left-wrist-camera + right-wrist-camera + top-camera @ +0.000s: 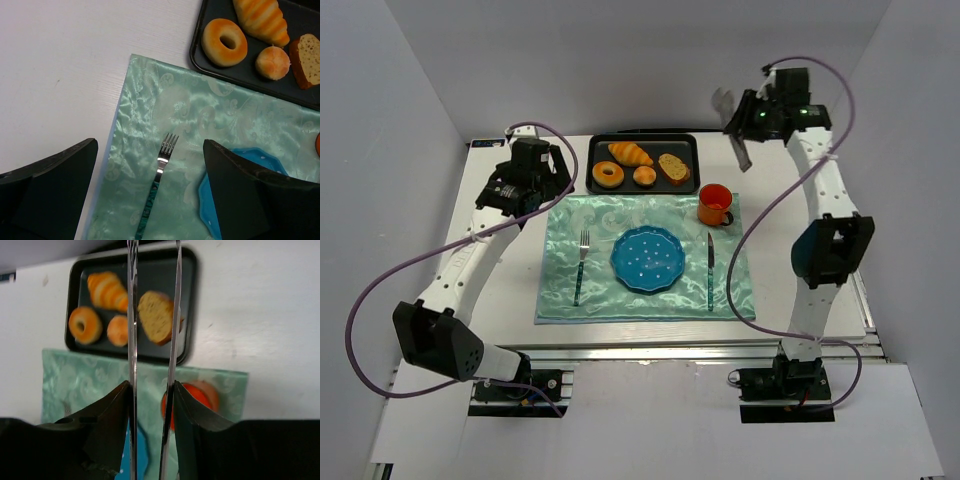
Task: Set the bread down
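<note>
The bread slice [673,167] [310,57] [156,317] lies at the right end of a black tray [596,152], beside a croissant [630,153], a ring donut [609,175] and a small bun [644,177]. My right gripper [748,118] [152,390] hangs high at the back right, shut on metal tongs [738,145] [132,315]. The two blades of the tongs stay apart and frame the slice from above. A blue plate [625,262] lies on the green placemat [560,290]. My left gripper [533,188] [150,150] hovers open by the mat's back left corner.
An orange mug [715,205] stands on the mat's back right corner. A fork [582,262] lies left of the plate and a knife [711,268] right of it. White walls close in the table on the left, back and right.
</note>
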`<state>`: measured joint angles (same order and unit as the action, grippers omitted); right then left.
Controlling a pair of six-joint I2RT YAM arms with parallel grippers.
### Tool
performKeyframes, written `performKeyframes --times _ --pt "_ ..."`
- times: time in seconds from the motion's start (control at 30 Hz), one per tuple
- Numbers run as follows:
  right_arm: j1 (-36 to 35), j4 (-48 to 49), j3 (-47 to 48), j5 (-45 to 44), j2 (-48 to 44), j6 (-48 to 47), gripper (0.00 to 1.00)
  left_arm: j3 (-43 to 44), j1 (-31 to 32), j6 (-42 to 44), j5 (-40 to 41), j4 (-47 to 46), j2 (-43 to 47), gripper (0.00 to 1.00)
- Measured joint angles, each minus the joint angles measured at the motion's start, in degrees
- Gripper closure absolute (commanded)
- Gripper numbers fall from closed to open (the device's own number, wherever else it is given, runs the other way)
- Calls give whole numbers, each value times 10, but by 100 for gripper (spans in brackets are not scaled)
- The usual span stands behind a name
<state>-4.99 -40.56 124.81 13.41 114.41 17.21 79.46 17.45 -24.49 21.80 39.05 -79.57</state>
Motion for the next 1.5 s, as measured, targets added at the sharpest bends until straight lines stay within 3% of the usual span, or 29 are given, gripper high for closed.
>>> performKeyframes --times 0.27,0.57,1.4,1.5 --pt "-83 -38 33 61 100 12 53 -5 0 -2 -2 13 11 2" --pt "-144 -44 33 57 118 14 46 -9 0 -2 3 30 26 2" --pt "-193 -44 18 0 193 -15 34 -11 0 5 19 60 30 2" --pt "-201 -44 18 -8 200 -23 36 -12 0 5 21 60 30 2"
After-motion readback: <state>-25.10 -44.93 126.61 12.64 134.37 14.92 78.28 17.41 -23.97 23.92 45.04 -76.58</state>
